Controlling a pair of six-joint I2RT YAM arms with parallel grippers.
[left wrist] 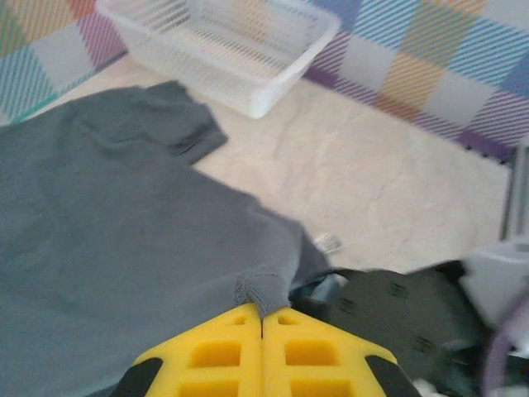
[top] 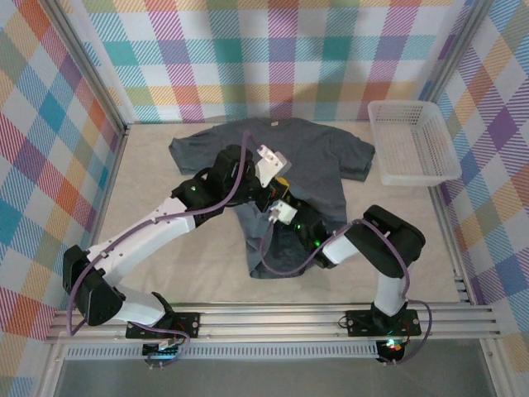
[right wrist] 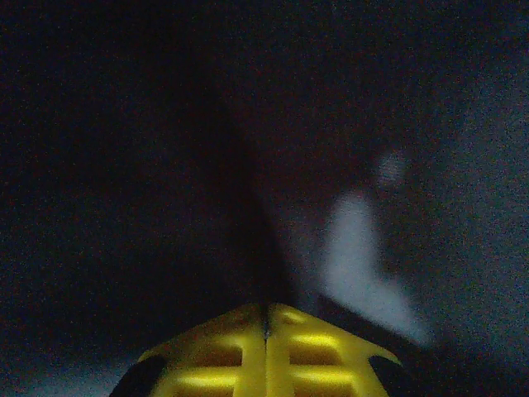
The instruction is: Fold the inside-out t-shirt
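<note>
Wrist camera reveals t-shirt (left wrist: 107, 231) fabric pinched in left tool (left wrist: 263, 311), overhead obscured

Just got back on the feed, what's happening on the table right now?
The left claw and the right claw are both at the middle of the grey t-shirt, which lies mostly spread on the table. The left claw is shut, pinching a small bunch of shirt fabric. The right claw is shut too, close against dark cloth; whether it holds any is unclear. No neat fold shows yet. The white basket sits at the back right.
</note>
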